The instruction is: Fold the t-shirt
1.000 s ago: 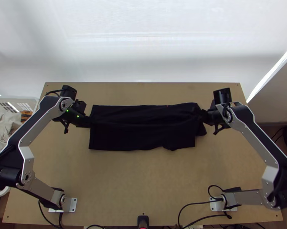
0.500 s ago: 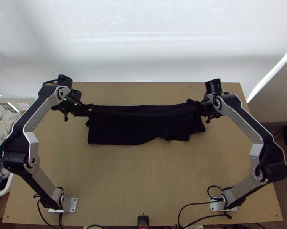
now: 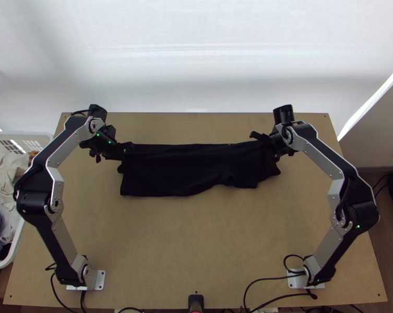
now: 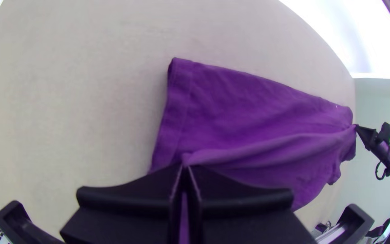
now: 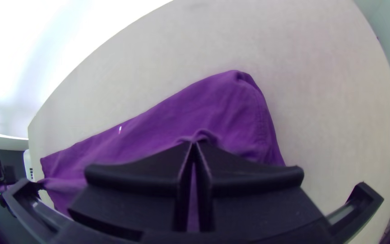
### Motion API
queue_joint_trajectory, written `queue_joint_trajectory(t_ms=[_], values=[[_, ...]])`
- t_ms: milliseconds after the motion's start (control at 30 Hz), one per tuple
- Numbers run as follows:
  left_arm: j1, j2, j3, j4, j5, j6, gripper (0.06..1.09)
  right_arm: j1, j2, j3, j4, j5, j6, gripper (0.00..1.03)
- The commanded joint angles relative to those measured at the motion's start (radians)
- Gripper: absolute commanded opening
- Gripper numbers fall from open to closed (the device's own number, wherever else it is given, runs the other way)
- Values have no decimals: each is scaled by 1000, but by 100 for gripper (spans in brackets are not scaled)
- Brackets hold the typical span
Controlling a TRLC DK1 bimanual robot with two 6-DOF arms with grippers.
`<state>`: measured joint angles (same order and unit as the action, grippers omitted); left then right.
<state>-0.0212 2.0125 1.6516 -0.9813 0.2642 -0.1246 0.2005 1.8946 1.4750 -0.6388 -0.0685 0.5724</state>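
- Step: prob. a lengthwise fold, both arms working the t-shirt [image 3: 191, 169] together. Partway thru, I'd say; strip looks already folded at least once, layer count n/a.
- L gripper [image 4: 184, 167]: fingers together, clamped on cloth at strip's left end.
- R gripper [image 5: 194, 143]: same, tips closed on a pinch near right end.
- Next: prob. carry held line to far edge, both arms in sync, lay flat, then let go. Keep slight tension; uneven pull = skewed fold.
- Shirt loc: mid-to-far part of table [image 3: 196, 245], between the arms, long side L-R.
- Look: dark, long narrow strip. Far edge fairly straight, near edge wavy, cuts in toward far on the right half. Loose flap at right end, a bit rumpled. Soft ridge runs btwn the grips. Stitched band at left end.
- Risk: right end may need a tidy after release.
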Motion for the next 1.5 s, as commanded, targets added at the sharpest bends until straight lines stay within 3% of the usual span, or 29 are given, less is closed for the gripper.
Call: queue_joint_trajectory(t_ms=[0, 167, 200, 233, 300, 333, 433, 567, 633, 700, 1067, 1467], values=[[14, 38, 22, 16, -29, -33, 10, -12, 43, 25, 22, 13, 20, 3], [6, 43, 20, 39, -31, -61, 10, -13, 64, 19, 56, 22, 34, 3], [3, 38, 20, 43, -31, -61, 10, -13, 66, 19, 56, 24, 34, 8], [1, 34, 17, 56, -34, -67, 15, -13, 66, 19, 56, 24, 34, 22], [0, 15, 8, 59, -37, -72, 48, -12, 63, 24, 54, 22, 34, 61], [0, 11, 8, 66, -37, -75, 62, -10, 54, 28, 54, 22, 32, 73], [1, -9, 11, 76, -37, -78, 86, -4, 6, 34, 53, 18, 32, 85], [20, -31, 5, 73, -28, -70, 102, 7, -77, 25, 48, 6, 34, 89], [37, -44, -23, 96, -13, -67, 102, 8, -112, 13, 44, -17, 43, 89], [63, -55, -65, 118, 87, -50, 102, 10, -143, -4, 44, -34, 49, 89], [104, -90, -234, 208, 288, -24, 102, 23, -213, 7, 34, -80, 98, 89], [122, -74, -257, 224, 271, 13, 102, 33, -223, 41, 10, -96, 118, 89]])
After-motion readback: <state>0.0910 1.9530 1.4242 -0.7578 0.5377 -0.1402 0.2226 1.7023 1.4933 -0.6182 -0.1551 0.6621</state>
